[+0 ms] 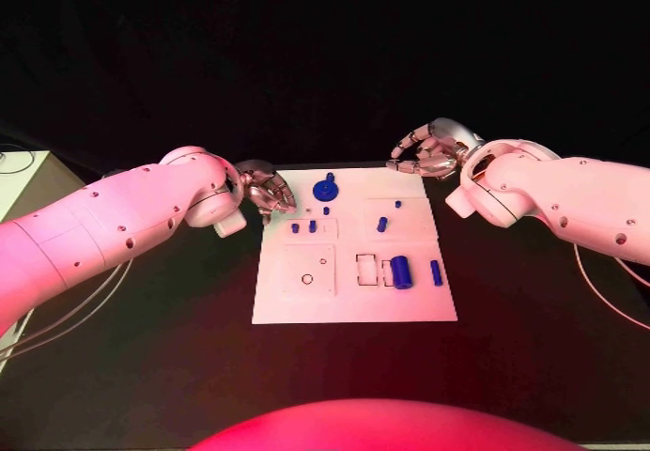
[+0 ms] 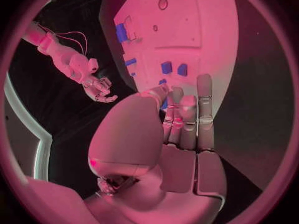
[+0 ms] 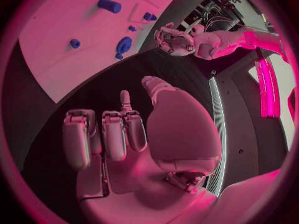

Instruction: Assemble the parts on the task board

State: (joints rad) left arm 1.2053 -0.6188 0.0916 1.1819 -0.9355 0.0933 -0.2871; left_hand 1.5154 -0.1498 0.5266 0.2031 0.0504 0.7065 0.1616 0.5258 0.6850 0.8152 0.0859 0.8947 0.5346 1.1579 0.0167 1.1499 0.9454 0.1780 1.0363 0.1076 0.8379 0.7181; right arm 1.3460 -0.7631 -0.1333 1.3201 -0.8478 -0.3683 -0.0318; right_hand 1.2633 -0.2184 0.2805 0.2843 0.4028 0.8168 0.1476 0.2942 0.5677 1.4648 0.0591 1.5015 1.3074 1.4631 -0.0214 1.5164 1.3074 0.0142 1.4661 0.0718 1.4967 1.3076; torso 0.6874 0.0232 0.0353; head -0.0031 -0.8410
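The white task board [image 1: 355,301] lies in the middle of the black table. On it stand a blue round part with a peg [image 1: 327,189], several small blue pegs [image 1: 313,225], a thick blue cylinder [image 1: 401,272] and a slim one [image 1: 436,272]. My left hand [image 1: 264,195] hovers at the board's far left corner, fingers stretched out with nothing in them [image 2: 184,124]. My right hand [image 1: 426,155] hangs just beyond the far right corner, fingers loosely bent and holding nothing [image 3: 118,134]. The right wrist view shows an upright peg [image 3: 109,5] and the round part [image 3: 122,46].
A pale box [image 1: 24,183] stands at the table's left edge, with thin cables [image 1: 82,296] trailing under my left arm. Bare black table [image 1: 162,366] surrounds the board on all sides.
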